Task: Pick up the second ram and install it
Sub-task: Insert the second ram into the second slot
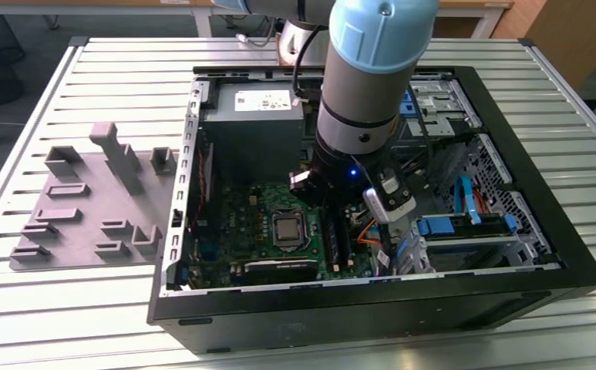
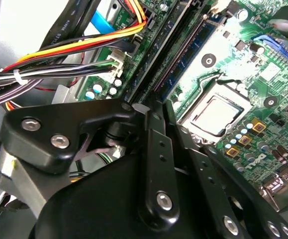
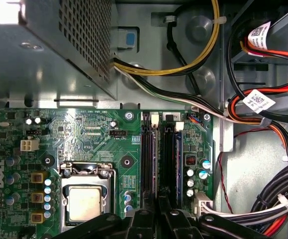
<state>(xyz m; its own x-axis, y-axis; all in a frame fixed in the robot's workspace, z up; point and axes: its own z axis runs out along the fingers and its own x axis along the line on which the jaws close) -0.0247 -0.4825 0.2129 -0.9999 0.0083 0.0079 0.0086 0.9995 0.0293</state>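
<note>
Gripper [image 1: 331, 202] inside case [image 1: 544, 254], slatted table [image 1: 102, 308].

The arm [image 1: 365, 85] is clad in grey with a pale blue cap; the black gripper [image 2: 153, 164] linkage is studded with silver screws

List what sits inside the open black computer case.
Inside the open black computer case: a green motherboard with its silver processor, a grey power supply box, blue drive brackets and bundled cables. The arm's gripper covers part of the memory slots.
</note>
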